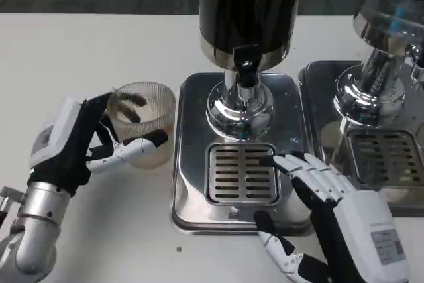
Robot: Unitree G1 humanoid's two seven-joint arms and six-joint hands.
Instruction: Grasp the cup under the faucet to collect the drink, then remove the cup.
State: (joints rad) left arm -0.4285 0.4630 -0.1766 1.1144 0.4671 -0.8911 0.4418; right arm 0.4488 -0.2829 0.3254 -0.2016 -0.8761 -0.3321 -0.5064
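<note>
Cup (140, 122) gripped in left hand (83, 142) (apparently tilted), beside drip tray (185, 164).

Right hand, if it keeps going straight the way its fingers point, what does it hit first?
Probably the dispenser's chrome pedestal: the right hand points up-left across the slotted drip grate, though its height is unclear.

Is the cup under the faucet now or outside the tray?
Outside. The cup stands left of the drip tray, held by the left hand, not under the faucet.
</note>
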